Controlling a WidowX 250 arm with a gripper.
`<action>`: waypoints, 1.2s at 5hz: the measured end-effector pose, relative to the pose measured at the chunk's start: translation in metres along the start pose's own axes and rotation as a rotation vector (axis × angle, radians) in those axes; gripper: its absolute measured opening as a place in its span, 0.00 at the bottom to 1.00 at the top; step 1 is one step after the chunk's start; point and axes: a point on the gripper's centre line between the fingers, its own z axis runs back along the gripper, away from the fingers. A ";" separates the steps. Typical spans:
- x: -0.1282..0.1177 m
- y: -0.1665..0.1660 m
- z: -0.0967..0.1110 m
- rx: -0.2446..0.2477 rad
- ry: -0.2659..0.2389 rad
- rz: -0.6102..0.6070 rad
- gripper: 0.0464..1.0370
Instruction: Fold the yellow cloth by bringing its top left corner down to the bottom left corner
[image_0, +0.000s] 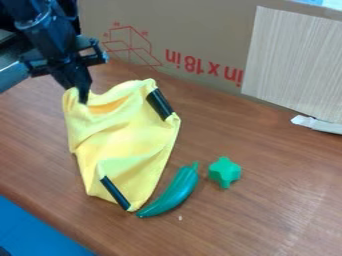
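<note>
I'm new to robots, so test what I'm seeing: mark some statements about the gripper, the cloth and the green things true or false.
1. The black gripper is at the upper left part of the yellow cloth. True.
2. Two black strips lie at the edges of the cloth. True.
3. The gripper is touching the green star. False: the green star lies apart from it on the wooden tabletop.
4. The green pepper lies on top of the cloth. False: the green pepper lies beside its lower right edge.
</note>
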 end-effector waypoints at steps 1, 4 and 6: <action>-0.028 -0.003 0.000 -0.017 0.004 -0.090 0.01; -0.084 -0.018 0.001 0.011 -0.081 -0.312 0.01; -0.109 -0.025 -0.013 0.093 -0.174 -0.435 0.04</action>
